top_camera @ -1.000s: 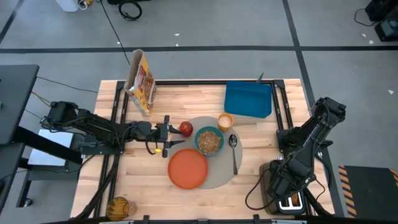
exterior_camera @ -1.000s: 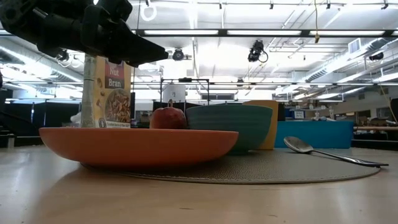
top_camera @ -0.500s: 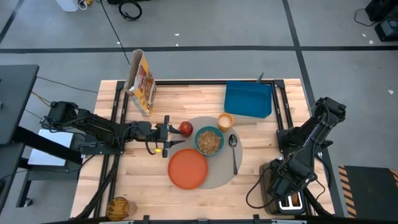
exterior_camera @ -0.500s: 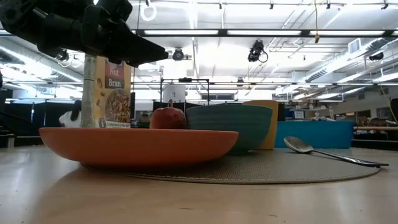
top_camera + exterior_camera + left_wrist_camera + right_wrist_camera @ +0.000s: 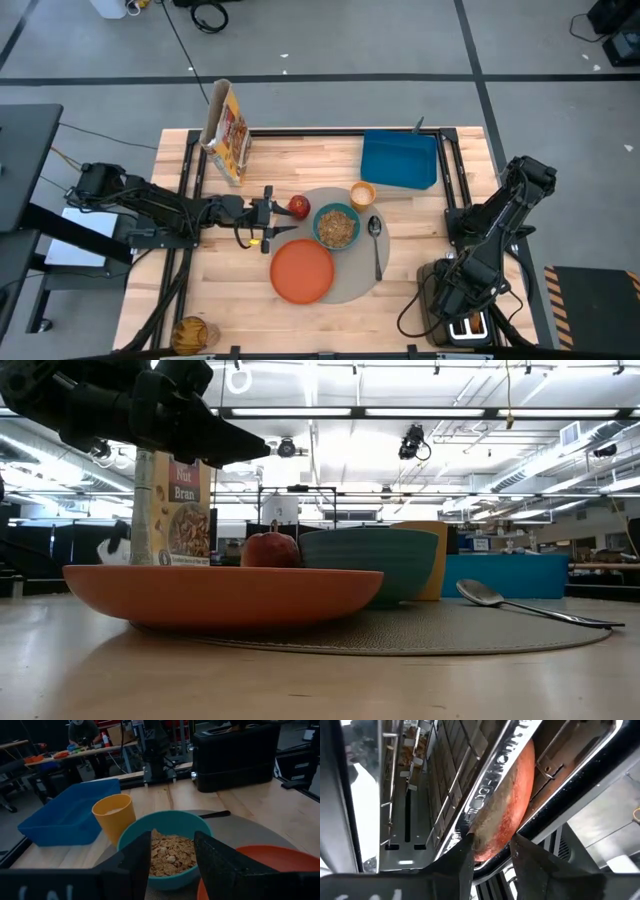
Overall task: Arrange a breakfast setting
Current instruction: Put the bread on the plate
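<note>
A round grey mat (image 5: 352, 285) lies mid-table. On it stand an orange plate (image 5: 301, 271), a teal bowl (image 5: 337, 226) holding cereal, an orange cup (image 5: 362, 195), a metal spoon (image 5: 376, 245) and a red apple (image 5: 299, 206). My left gripper (image 5: 268, 212) hangs open and empty above the mat's left edge, beside the apple, pointing at the bowl (image 5: 165, 845). My right gripper (image 5: 455, 316) points down into the black toaster (image 5: 440, 290) at the near right corner. It is closing on the round bread (image 5: 502, 805), which stands in a slot. My right gripper is closing on the bread's upper edge (image 5: 490, 842) with its two fingers, one on each side. The fingers come from above, pointing down into the toaster slot. The bread stands on edge, most of it inside the slot between the wire guides.
A blue tray (image 5: 400, 160) lies at the far right. A cereal box (image 5: 228, 130) stands at the far left. A brown round object (image 5: 193, 333) sits at the near left corner. Bare wood lies left of the mat and along the near edge.
</note>
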Tool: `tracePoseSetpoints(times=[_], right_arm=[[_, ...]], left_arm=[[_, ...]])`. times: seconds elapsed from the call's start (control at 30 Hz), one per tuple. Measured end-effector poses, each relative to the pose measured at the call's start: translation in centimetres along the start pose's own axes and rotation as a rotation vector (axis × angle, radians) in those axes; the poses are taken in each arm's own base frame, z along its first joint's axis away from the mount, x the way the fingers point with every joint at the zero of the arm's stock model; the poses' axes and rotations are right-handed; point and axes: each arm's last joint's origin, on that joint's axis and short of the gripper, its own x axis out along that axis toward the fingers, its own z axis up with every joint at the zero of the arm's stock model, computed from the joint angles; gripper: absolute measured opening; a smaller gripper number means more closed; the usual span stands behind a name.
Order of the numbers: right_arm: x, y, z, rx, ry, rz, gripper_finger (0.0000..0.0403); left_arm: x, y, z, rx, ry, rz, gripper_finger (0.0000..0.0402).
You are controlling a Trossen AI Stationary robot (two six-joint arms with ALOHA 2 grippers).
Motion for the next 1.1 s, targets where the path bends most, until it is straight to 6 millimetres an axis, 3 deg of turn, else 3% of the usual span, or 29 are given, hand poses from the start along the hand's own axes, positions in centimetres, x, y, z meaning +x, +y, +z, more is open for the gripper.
tracePoseSetpoints(times=[0.47, 0.67, 1.1], right_arm=[[-0.3, -0.3, 0.2, 0.004, -0.005, -0.001, 0.0041], [-3.3, -1.8, -0.9, 0.040, 0.019, 0.044, 0.0038], [-9.5, -7.6, -2.7, 0.005, 0.164, 0.135, 0.0038]], left_arm=[[0.0, 0.0, 0.2, -0.001, -0.018, 0.003, 0.0158], [0.0, 0.0, 0.2, -0.001, -0.017, 0.003, 0.0158], [0.0, 0.0, 0.2, 0.015, -0.017, 0.003, 0.0158]])
